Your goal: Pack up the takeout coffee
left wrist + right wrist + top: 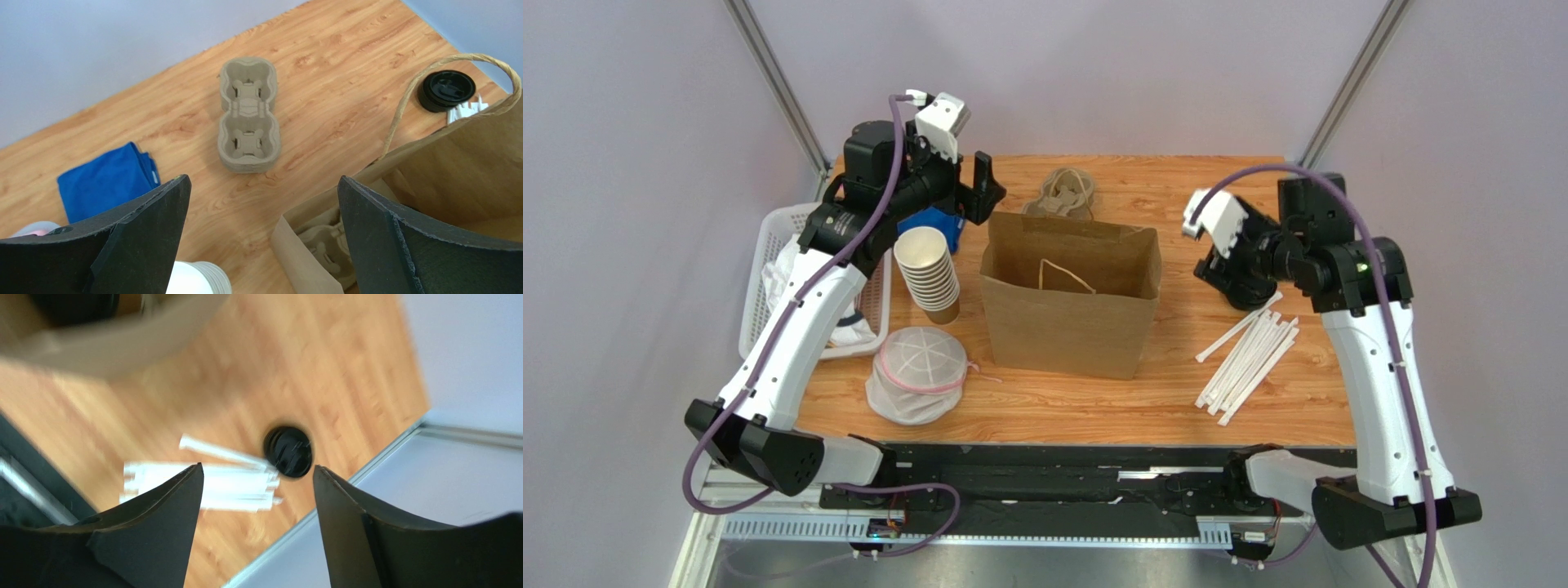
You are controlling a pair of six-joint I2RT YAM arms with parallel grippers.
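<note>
The takeout coffee cannot be picked out. Only a pulp cup carrier and a dark blurred shape [73, 301] show inside the paper bag [1069, 325], so its axis cannot be told. Right pincer [256, 471] stands parted and empty, right of the bag, over a black lid [287, 452]. Left pincer [264, 184] gapes wide and empty above the bag's rear-left corner.
</note>
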